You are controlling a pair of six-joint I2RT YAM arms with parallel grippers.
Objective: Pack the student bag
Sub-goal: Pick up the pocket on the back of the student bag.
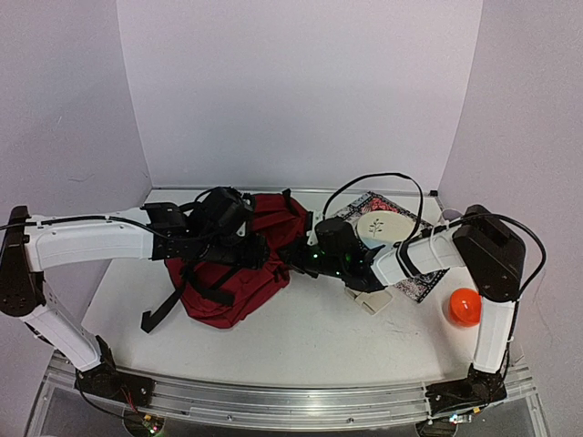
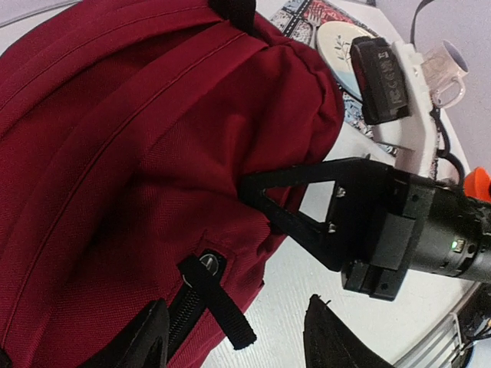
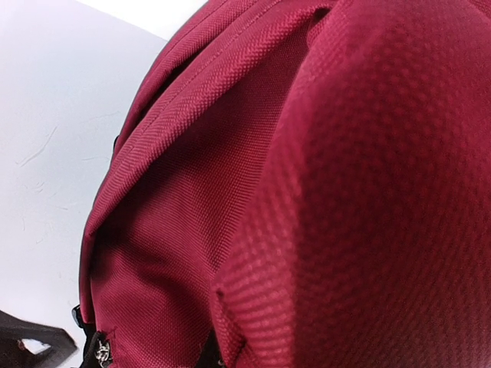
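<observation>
The student bag (image 1: pixel 239 273) lies on the table left of centre, dark red with black straps. In the left wrist view its black zipper pull tab (image 2: pixel 220 300) hangs off the bag's corner, beside the zipper track (image 2: pixel 178 314). My left gripper (image 2: pixel 234 310) is open, one finger on each side of that tab and not touching it. My right gripper (image 1: pixel 299 255) reaches in from the right and is shut on a pinch of the bag's fabric, its black fingers (image 2: pixel 295 203) meeting at the bag's edge. Red fabric (image 3: pixel 307 192) fills the right wrist view, so the right fingers are hidden there.
A patterned mat (image 1: pixel 414 287) with a white oval plate (image 1: pixel 383 228) lies right of the bag. An orange object (image 1: pixel 465 307) sits at the right edge. A pale mug (image 2: pixel 449 65) stands right of the plate. A beige item (image 1: pixel 369 300) rests under the right arm.
</observation>
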